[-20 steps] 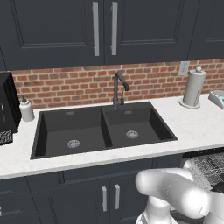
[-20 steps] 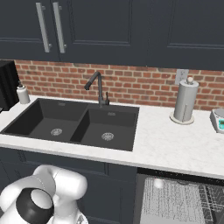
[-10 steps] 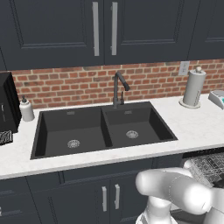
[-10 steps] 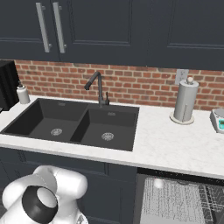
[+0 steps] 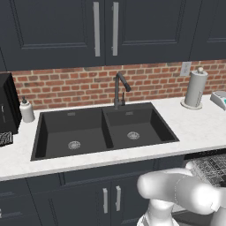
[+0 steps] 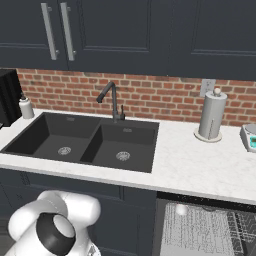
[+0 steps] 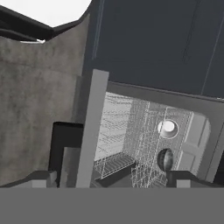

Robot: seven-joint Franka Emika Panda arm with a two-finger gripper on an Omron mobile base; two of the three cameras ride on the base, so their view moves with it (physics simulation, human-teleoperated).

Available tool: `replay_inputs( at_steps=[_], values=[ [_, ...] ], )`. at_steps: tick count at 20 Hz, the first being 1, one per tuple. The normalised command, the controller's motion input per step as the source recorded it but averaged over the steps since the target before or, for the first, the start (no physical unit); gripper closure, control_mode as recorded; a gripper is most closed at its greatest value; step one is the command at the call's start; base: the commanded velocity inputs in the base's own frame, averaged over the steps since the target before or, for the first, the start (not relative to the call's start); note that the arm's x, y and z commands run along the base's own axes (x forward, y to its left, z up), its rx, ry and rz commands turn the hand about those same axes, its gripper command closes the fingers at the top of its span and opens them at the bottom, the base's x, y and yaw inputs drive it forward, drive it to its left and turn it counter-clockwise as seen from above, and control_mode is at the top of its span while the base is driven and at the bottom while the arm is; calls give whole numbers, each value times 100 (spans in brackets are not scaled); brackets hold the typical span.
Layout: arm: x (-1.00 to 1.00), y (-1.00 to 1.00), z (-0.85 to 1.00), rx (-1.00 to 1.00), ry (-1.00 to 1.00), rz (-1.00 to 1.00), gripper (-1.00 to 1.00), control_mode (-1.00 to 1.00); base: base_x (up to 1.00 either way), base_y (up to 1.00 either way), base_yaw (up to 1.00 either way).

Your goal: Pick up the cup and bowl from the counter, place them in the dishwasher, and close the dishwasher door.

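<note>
The dishwasher (image 7: 131, 144) stands open, and its pale wire rack (image 6: 210, 230) also shows under the counter (image 6: 200, 165) in both base views (image 5: 212, 167). In the rack sits a small round cup (image 7: 168, 128) with a white inside, also seen from the right base view (image 6: 182, 210). Just below it in the hand view lies a dark round thing (image 7: 165, 159), probably the bowl. The dishwasher door (image 7: 92, 131) shows edge-on as a pale strip. My gripper (image 7: 113, 177) is open and empty, facing the rack from outside.
A black double sink (image 5: 106, 130) with a dark faucet (image 5: 119, 90) fills the middle of the counter. A white soap bottle (image 5: 26, 110) stands at the left, a paper-towel roll (image 5: 195, 88) and a small scale (image 5: 219, 99) at the right. Dark cabinet doors (image 5: 110, 198) sit below.
My arm has shifted slightly, low in front of the cabinets. The jaws have stayed open. Nothing on the counter has moved.
</note>
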Motion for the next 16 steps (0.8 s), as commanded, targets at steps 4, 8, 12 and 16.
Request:
replay_inputs(
  at_steps=[4,8,12,16],
  values=[
    [-25,-58,-6,26,0,-14,-100,-100,0,0,0],
    [-29,-69,-6,28,0,-14,-100,-100,0,0,0],
    [-17,-74,-15,29,0,-12,-100,-100,0,0,0],
    [-1,-69,-24,32,-1,-8,-100,-100,0,0,0]
  ],
)
